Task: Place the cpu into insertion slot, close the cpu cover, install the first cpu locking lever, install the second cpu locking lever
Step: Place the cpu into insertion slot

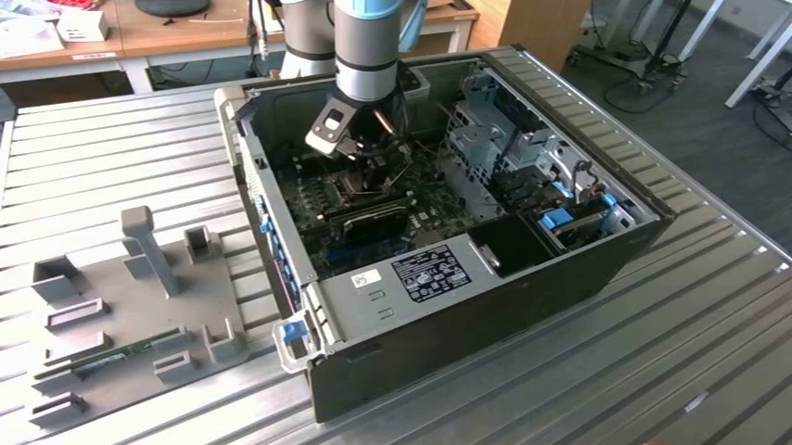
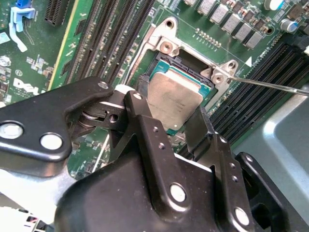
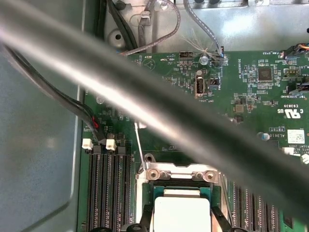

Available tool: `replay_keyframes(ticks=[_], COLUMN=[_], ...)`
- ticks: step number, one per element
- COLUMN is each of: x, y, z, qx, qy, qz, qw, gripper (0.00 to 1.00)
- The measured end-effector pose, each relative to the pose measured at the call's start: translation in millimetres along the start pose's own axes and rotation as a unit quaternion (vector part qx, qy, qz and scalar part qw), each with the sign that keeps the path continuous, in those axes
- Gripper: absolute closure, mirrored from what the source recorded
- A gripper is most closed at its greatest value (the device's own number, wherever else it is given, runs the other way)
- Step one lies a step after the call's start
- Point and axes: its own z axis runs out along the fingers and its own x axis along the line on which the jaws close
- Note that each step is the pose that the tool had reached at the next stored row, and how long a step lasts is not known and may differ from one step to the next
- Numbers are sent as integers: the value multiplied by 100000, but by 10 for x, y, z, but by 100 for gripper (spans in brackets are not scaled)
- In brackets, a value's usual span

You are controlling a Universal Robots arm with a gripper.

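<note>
Your claw [image 2: 170, 104] sits closest, fingers [image 2: 144, 123] set close against two opposite edges of the cpu [image 2: 176, 94], gripping it | computer case [image 1: 619, 269] lies open-sided | green motherboard [image 2: 29, 63] inside it | insertion slot [image 2: 166, 46] right under the cpu; you cannot tell if the cpu is seated.

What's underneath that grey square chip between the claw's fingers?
The insertion slot: its dark frame and metal rim show around the cpu in both wrist views. What lies directly beneath the chip is covered by it.
</note>
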Motion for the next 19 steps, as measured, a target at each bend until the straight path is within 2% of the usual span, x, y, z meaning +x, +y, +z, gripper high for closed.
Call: replay_keyframes(ticks=[4, 19], x=[0, 0], y=[-1, -2], z=[21, 33], qx=[-2, 0], qy=[31, 30], qz=[6, 5], qw=[100000, 100000], gripper=[46, 46])
